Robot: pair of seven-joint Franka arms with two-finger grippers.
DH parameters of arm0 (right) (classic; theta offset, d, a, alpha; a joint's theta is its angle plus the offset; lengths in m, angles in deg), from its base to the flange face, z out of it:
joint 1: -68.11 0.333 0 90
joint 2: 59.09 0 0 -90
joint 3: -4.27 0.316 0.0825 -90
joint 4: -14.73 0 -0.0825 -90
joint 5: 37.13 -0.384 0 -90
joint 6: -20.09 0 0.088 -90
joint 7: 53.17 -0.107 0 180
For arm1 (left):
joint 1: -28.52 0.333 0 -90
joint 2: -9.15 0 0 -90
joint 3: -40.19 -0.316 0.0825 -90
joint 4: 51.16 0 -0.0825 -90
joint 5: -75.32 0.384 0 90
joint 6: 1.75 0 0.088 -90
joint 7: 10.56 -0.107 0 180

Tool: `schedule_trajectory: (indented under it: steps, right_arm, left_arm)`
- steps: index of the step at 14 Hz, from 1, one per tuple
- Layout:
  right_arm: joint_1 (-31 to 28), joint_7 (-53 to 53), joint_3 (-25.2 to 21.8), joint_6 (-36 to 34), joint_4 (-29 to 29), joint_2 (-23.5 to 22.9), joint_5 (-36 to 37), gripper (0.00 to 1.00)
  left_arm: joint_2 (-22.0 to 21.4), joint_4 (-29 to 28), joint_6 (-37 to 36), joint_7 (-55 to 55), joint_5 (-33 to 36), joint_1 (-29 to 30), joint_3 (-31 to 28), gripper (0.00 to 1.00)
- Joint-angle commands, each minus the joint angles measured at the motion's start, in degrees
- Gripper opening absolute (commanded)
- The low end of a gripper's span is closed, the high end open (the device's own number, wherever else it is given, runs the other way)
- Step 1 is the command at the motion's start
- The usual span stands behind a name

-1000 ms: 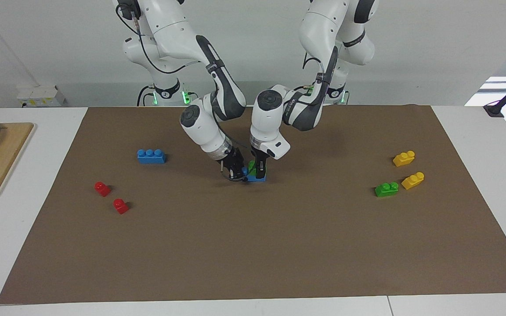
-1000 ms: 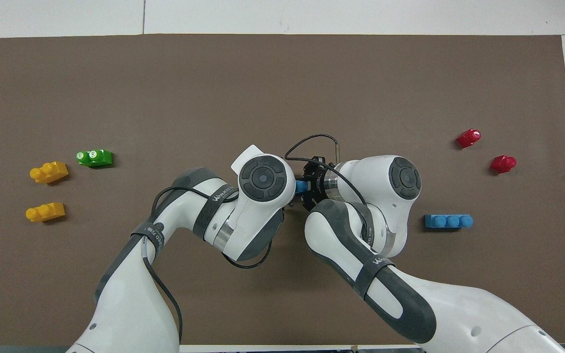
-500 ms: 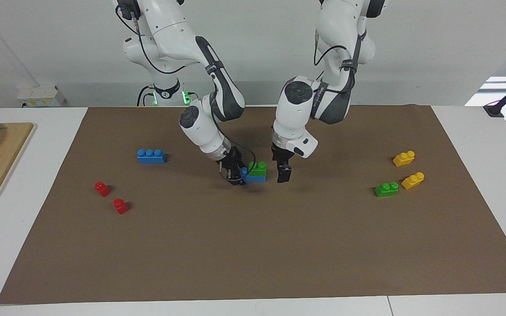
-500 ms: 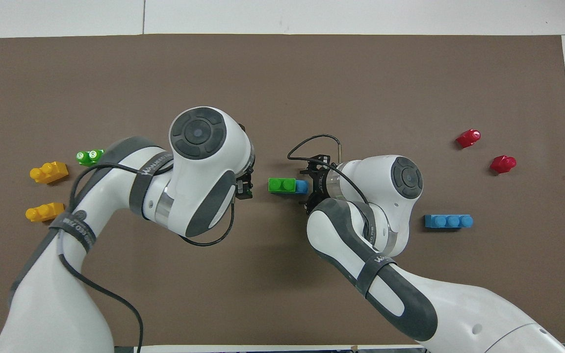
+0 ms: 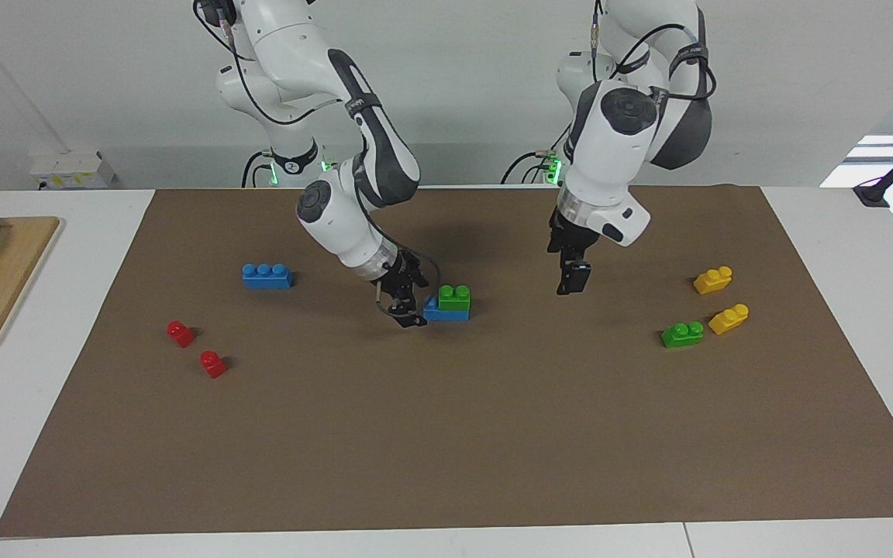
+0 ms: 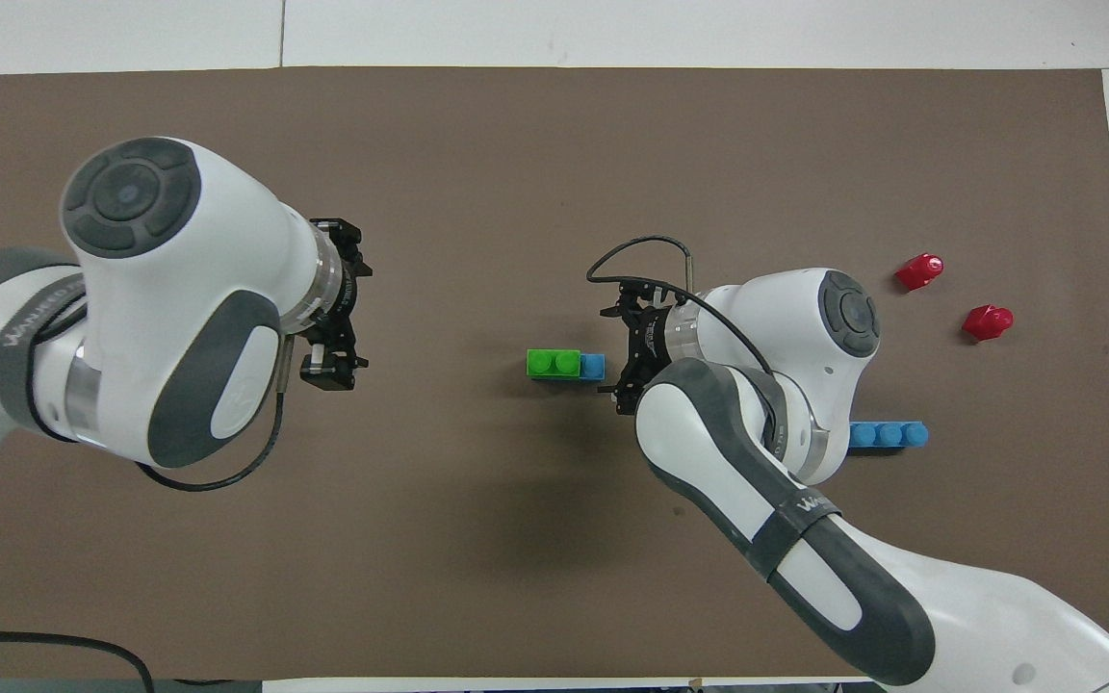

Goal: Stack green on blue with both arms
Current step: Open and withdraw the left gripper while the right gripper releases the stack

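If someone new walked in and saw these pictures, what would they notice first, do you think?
Probably the green brick stacked on the blue brick mid-mat, one blue stud left bare. The right gripper sits low beside that bare end, while the left gripper hangs over bare mat toward its own end. Loose bricks lie at both ends.

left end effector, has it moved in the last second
Yes. The left end effector has lifted off the green brick stacked on the blue brick and swung toward the yellow bricks at the left arm's end.
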Motion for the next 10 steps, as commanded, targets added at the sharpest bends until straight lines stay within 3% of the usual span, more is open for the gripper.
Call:
schedule_trajectory:
  steps: [1,5,7,10]
  right_arm:
    - [-0.83,0.31,0.05,-1.58,0.18,3.20,-1.74,1.00]
    - [-4.94,3.20,-0.21,-2.62,-1.39,4.87,1.85,1.00]
    - [-7.49,6.97,-0.12,-7.01,-4.99,4.70,6.94,1.00]
    - [-10.40,19.68,-0.12,-12.11,-8.86,4.96,16.51,1.00]
  left_arm:
    - [-4.15,-1.21,-4.96,-14.24,-0.47,5.27,0.34,1.00]
    - [-4.43,2.20,-7.17,-38.05,3.37,9.42,0.34,1.00]
    - [-4.25,4.85,-8.21,-48.18,9.00,9.77,0.17,1.00]
    - [-3.63,6.96,-11.64,-58.56,7.97,13.19,0.17,1.00]
